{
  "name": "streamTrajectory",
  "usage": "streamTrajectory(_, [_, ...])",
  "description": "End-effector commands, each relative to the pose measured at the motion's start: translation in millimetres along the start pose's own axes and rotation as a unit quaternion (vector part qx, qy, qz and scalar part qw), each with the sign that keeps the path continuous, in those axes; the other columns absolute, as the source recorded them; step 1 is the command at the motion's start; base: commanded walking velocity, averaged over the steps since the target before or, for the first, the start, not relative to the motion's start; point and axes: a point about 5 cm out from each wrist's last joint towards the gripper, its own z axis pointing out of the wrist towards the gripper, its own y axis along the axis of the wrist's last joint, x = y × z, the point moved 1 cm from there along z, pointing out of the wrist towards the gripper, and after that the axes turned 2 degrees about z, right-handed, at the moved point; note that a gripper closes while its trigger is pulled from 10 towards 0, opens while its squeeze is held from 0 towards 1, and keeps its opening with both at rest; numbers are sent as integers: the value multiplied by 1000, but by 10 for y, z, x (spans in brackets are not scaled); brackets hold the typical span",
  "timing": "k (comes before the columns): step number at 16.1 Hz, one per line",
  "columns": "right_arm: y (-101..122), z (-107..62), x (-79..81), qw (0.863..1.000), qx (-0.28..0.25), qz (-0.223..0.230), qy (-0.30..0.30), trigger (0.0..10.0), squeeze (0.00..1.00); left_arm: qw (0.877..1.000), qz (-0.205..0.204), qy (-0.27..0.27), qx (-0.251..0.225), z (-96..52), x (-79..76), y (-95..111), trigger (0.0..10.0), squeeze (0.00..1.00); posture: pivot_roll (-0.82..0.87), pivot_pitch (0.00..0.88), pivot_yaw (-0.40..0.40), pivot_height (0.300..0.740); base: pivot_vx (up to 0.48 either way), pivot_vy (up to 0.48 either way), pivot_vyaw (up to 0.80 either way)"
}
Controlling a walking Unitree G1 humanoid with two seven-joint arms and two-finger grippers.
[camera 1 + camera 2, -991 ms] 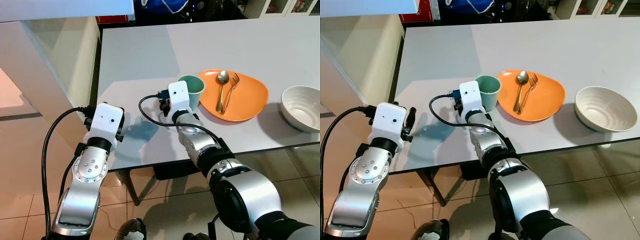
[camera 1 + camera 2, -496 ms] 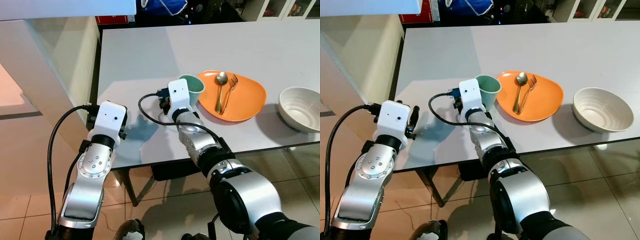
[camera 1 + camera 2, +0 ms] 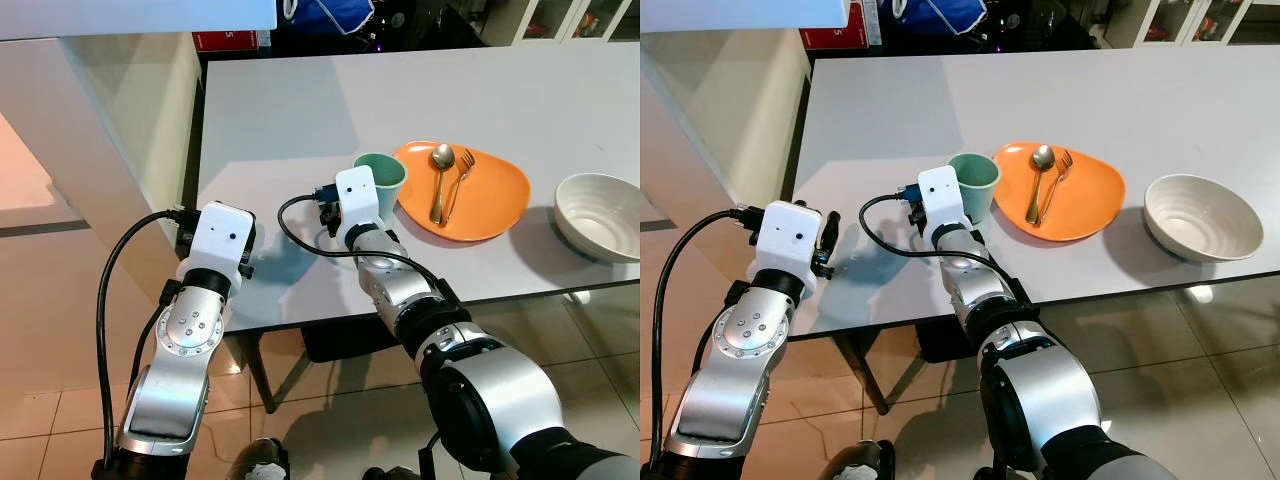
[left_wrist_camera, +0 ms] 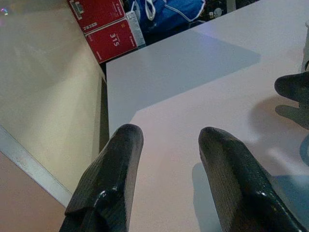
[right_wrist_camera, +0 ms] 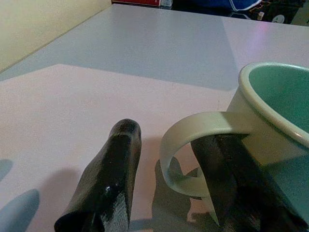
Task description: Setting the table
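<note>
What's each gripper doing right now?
Left gripper: open, holding nothing, over the table.
Right gripper: open, one finger through the mug handle.

Readable only on the red boxes [image 4: 104, 26] beyond the far edge of the table [image 4: 203, 92], seen from the left wrist: "315" in white digits on the lower box, printed at a slant. A white label with small print on the upper box, too fine to read.
</note>
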Motion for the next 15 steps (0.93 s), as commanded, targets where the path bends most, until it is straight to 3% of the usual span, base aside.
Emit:
streamTrajectory(1, [-73, -23, 125, 1000, 12, 17, 11, 10000, 1000, 1000, 1, -1, -7, 12, -3, 20, 10000, 0, 272, 110, -14, 740, 0, 0, 0])
streamTrajectory(12, [-87, -28, 167, 1000, 16, 6, 23, 10000, 1000, 1000, 0, 0, -6, -3, -17, 11, 10000, 0, 276, 109, -23, 740, 0, 0, 0])
streamTrajectory(13, [-91, -27, 160, 1000, 18, -4, 19, 10000, 0, 1000, -1, 0, -7, -4, -19, 11, 10000, 0, 275, 109, -24, 740, 0, 0, 0])
streamTrajectory(15, [-83, -24, 163, 1000, 18, -5, 20, 10000, 0, 1000, -1, 0, -6, -8, -22, 8, 10000, 0, 275, 112, -27, 740, 0, 0, 0])
